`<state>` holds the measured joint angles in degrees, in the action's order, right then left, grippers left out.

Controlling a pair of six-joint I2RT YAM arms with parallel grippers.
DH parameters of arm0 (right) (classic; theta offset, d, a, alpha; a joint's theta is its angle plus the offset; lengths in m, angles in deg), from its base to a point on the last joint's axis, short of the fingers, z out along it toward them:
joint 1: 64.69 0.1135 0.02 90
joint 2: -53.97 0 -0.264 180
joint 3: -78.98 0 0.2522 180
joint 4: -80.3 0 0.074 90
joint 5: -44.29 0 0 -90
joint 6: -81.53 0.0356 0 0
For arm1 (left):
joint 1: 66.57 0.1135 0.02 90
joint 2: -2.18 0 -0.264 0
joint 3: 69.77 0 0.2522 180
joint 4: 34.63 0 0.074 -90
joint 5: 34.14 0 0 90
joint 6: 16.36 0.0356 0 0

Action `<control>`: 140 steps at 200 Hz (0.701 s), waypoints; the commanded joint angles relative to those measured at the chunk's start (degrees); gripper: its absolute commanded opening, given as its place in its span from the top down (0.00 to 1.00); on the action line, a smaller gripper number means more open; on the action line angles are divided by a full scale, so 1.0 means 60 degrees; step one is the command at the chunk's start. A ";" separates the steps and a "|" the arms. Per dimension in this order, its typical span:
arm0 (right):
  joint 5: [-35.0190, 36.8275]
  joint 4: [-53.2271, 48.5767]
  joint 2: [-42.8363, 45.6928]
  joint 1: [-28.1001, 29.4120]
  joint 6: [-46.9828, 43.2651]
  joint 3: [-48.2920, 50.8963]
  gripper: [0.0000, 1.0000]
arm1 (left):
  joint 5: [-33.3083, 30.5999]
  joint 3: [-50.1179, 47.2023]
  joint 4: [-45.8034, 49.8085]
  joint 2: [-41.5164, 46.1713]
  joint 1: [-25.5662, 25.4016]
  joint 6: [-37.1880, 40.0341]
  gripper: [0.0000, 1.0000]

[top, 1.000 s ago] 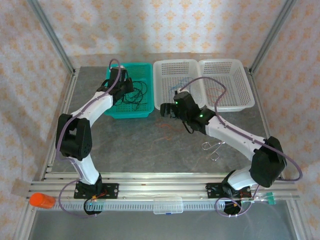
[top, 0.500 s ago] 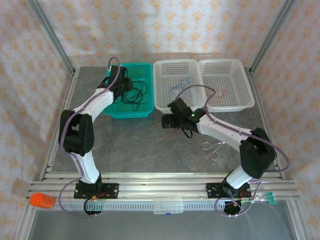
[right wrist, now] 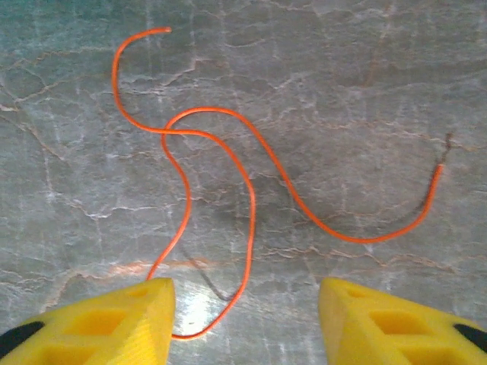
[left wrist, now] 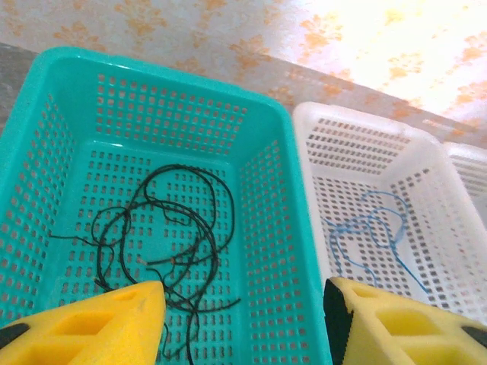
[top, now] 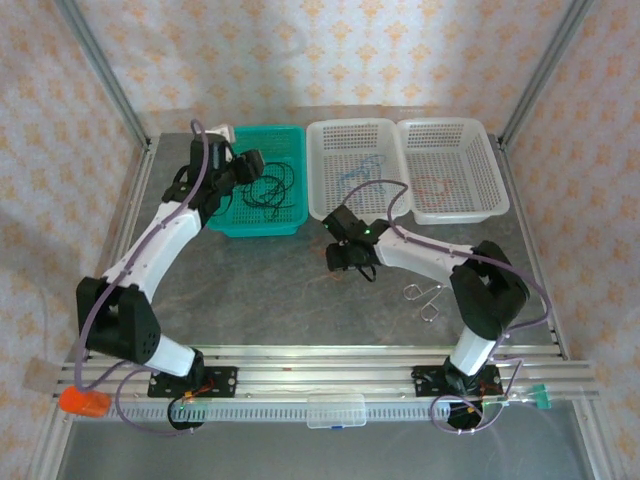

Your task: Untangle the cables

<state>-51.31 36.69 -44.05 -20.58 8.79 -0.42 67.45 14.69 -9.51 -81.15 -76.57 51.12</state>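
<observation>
The right gripper (right wrist: 247, 304), fingers apart and empty, hangs over the orange cable (right wrist: 252, 220) on the grey desk (right wrist: 380, 91). It would do best to descend on the strand at lower middle of its wrist view and close squarely, so the wire cannot slip. The cable is thin and glossy, crossing itself once at upper left. The left gripper (left wrist: 243, 304), likewise apart, hovers over black cables (left wrist: 163, 243) tangled in the teal basket (left wrist: 152, 74).

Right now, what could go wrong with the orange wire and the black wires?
The orange cable lies flat on the table and crosses itself; the right hand could miss it, or a pull might tighten that loop. The black cables are tangled in the teal basket, so lifting one may drag the rest.
</observation>
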 commanded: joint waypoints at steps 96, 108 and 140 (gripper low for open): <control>-0.0487 -0.0109 -0.1253 0.0674 -0.1760 -0.0951 0.63 | 0.0014 -0.1425 -0.0135 0.1593 0.0103 -0.0055 0.41; -0.0464 -0.0147 -0.1298 0.0689 -0.1821 -0.0956 0.63 | 0.0044 -0.1412 -0.0148 0.1571 0.0104 -0.0055 0.41; -0.0016 -0.0448 -0.1525 0.0703 -0.1934 -0.1058 0.67 | 0.0132 -0.1331 -0.0159 0.1474 0.0122 -0.0055 0.41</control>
<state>-54.18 36.91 -51.59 -16.73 -1.11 -5.04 68.72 6.25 -10.19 -72.78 -76.52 50.55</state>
